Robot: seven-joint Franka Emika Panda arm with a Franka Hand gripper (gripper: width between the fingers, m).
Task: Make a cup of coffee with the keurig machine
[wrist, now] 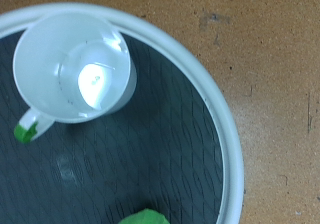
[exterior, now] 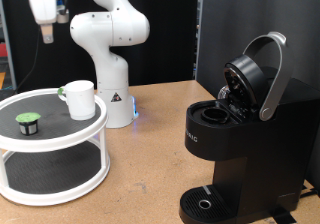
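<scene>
The cup is a small white mug that stands upright on the top tier of a round white two-tier stand at the exterior view's left. It looks empty in the wrist view, with a green mark by its handle. A small dark green-topped pod lies on the same tier, and its green edge shows in the wrist view. My gripper hangs high above the stand and holds nothing that I can see. The keurig machine stands at the right with its lid raised.
The white arm's base stands behind the stand on the brown table. The stand's white rim and dark mesh top fill the wrist view. The machine's round drip tray is near the front edge. Dark panels close the back.
</scene>
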